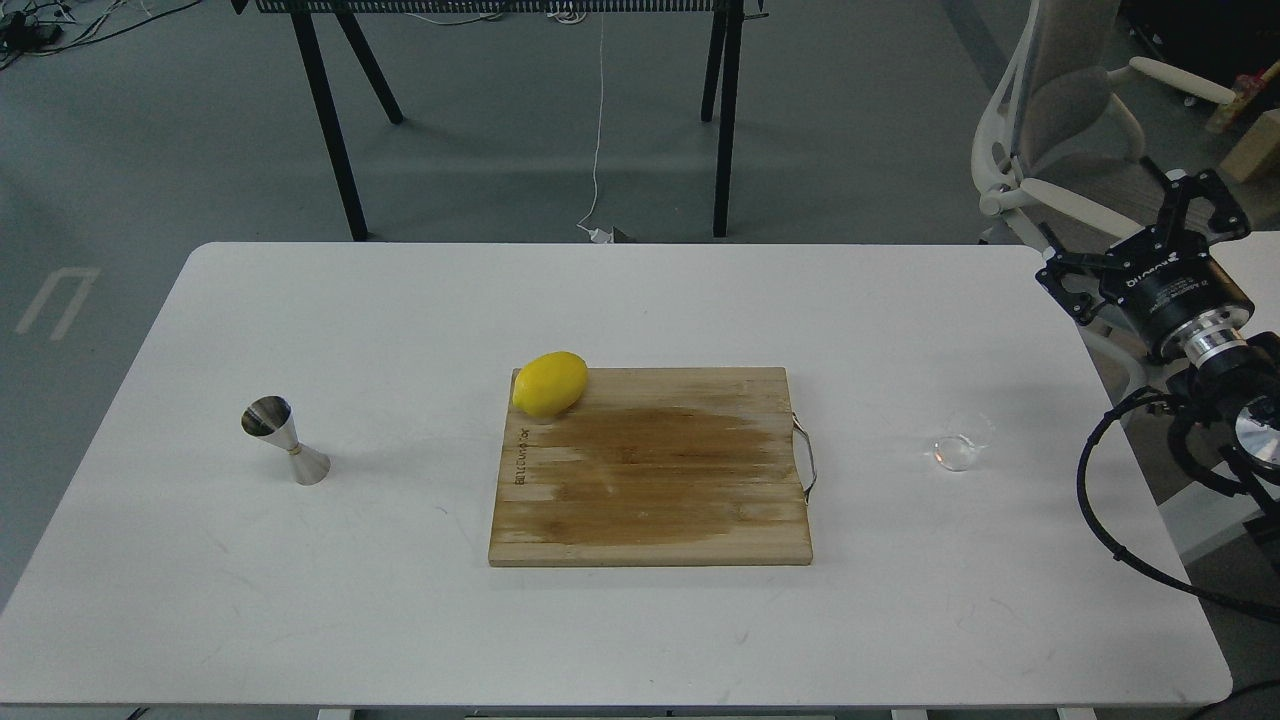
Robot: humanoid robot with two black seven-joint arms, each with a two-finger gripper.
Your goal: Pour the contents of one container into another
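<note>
The right black two-finger gripper [1135,235] hovers off the white table's [300,600] right edge, fingers spread apart, empty. The small clear glass cup [958,447] stands nearby; the shiny steel hourglass jigger [285,440] far left.

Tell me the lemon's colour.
Bright yellow; the lemon shows clearly in the head view, on the board's far left corner.

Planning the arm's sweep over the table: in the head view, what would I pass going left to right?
jigger → lemon → cutting board → glass cup → right gripper, open, beyond the table's right edge. The lemon sits at the board's far-left corner.
</note>
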